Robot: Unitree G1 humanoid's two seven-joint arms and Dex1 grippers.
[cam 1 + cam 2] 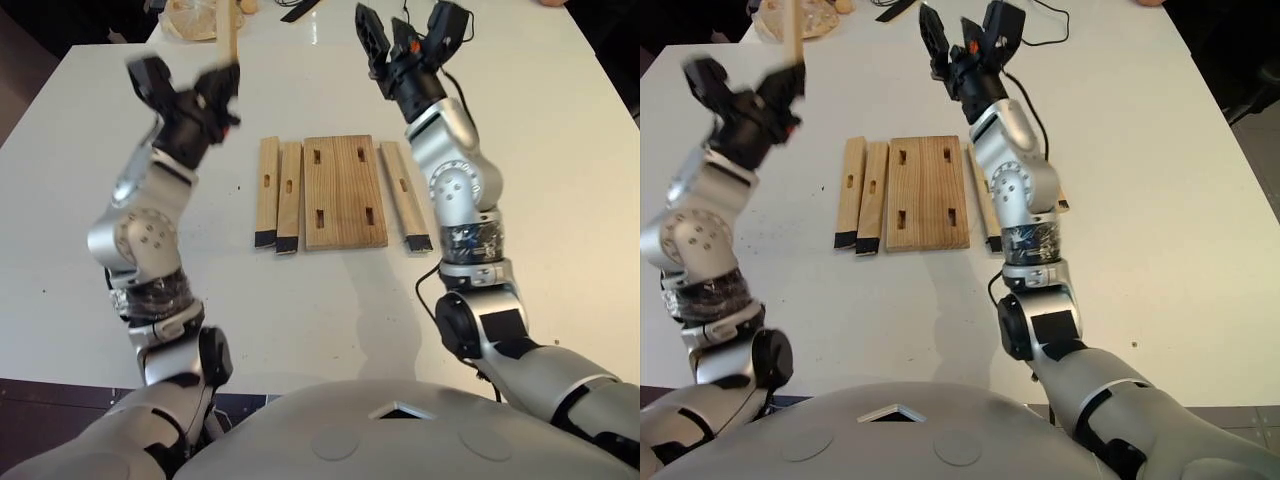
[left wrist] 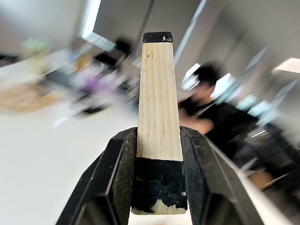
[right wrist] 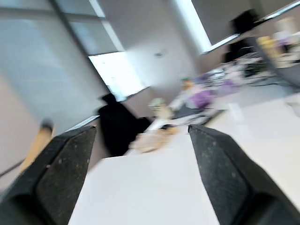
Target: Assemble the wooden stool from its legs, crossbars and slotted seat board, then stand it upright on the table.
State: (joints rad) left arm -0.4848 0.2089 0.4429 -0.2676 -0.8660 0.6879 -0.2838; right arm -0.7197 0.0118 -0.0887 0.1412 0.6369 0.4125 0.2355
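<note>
The slotted seat board [image 1: 345, 191] lies flat on the white table [image 1: 560, 150]. Two wooden legs [image 1: 267, 191] [image 1: 289, 195] lie side by side to its left, and a third leg [image 1: 405, 208] lies to its right. My left gripper [image 1: 208, 88] is raised over the table's left part, shut on a wooden piece [image 2: 158, 108] with black ends that points upward [image 1: 229, 32]. My right gripper [image 1: 400, 40] is held high beyond the board, open, with nothing between its fingers [image 3: 225, 187].
A pale bag-like object [image 1: 195, 18] rests at the table's far edge behind the left gripper. Black cables [image 1: 300, 10] trail across the far side. The table's near and right areas are bare white surface.
</note>
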